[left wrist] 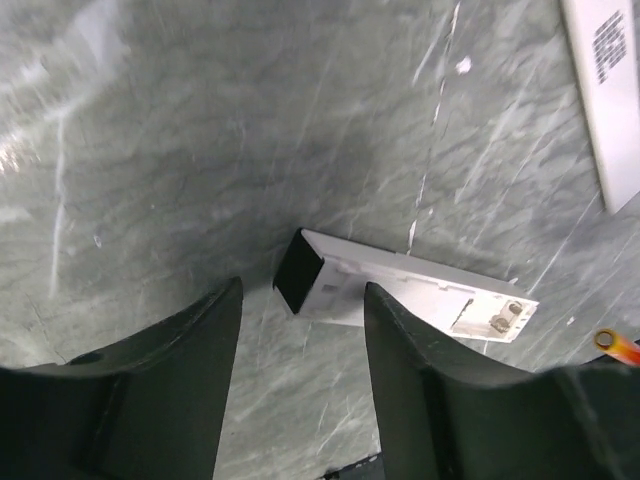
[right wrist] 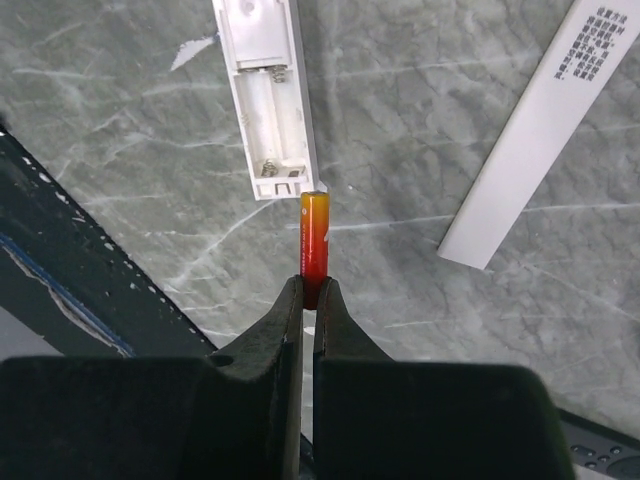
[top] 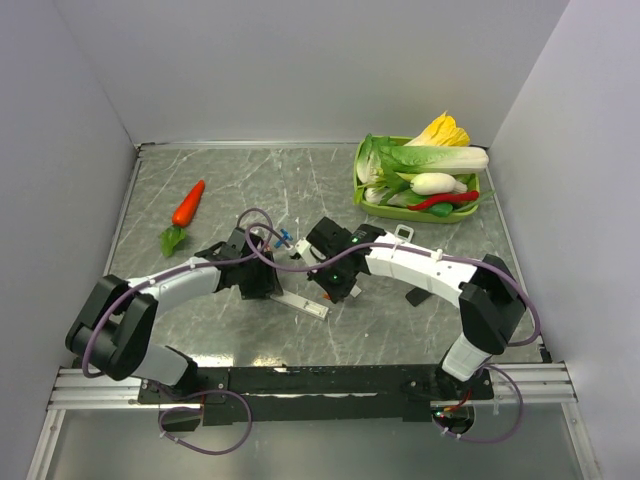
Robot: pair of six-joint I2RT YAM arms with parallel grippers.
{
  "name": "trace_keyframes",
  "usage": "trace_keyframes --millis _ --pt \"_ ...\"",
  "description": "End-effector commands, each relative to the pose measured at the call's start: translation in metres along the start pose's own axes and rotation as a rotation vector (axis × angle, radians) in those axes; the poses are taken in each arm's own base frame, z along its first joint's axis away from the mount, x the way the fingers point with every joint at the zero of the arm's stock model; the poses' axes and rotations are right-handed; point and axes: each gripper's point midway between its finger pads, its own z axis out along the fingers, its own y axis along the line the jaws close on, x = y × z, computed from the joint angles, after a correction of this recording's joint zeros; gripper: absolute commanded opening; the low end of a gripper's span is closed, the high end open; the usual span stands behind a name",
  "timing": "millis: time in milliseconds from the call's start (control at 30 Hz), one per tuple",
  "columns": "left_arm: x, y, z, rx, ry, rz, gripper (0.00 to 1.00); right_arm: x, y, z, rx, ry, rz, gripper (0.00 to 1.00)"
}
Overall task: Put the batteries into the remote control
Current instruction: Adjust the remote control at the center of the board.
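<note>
The slim white remote control (right wrist: pixel 268 95) lies on the marble table with its back off and its battery bay open and empty. My right gripper (right wrist: pixel 310 292) is shut on one red-orange battery (right wrist: pixel 314 235), whose tip is at the open end of the bay. The second battery is out of view. The white back cover (right wrist: pixel 540 130) lies apart, to the right. My left gripper (left wrist: pixel 302 290) is open, its jaws either side of the remote's black end (left wrist: pixel 297 270) without touching it. From above, both grippers (top: pixel 258 275) (top: pixel 335 278) flank the remote (top: pixel 303 301).
A green tray (top: pixel 362 185) of toy vegetables stands at the back right. A toy carrot (top: pixel 188 205) lies at the back left. A small blue piece (top: pixel 285 240) sits just behind the grippers. A small white object (top: pixel 402 233) lies behind the right arm.
</note>
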Motion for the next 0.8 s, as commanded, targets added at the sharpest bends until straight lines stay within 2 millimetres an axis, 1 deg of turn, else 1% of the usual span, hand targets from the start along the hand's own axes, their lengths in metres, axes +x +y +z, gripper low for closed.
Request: trace_keyframes --millis 0,133,367,433,567,767 --pt "-0.006 -0.008 -0.005 0.005 -0.014 0.043 0.56 -0.016 0.003 -0.023 -0.008 -0.06 -0.016 0.0" --pt "-0.004 -0.008 -0.008 0.008 -0.014 0.052 0.55 -0.02 0.006 -0.019 -0.027 -0.061 -0.014 0.0" --pt "0.001 -0.005 -0.002 0.002 0.01 0.062 0.42 -0.023 0.007 -0.011 -0.039 -0.014 -0.017 0.0" --pt "0.003 -0.004 -0.001 0.0 0.014 0.062 0.36 -0.023 0.009 -0.009 -0.05 0.006 -0.012 0.0" --pt "0.005 -0.004 0.0 0.002 0.02 0.062 0.33 -0.021 0.013 -0.004 -0.067 0.044 -0.003 0.0" --pt "0.006 -0.003 -0.001 0.005 0.019 0.061 0.31 -0.011 0.019 0.007 -0.087 0.113 0.021 0.0"
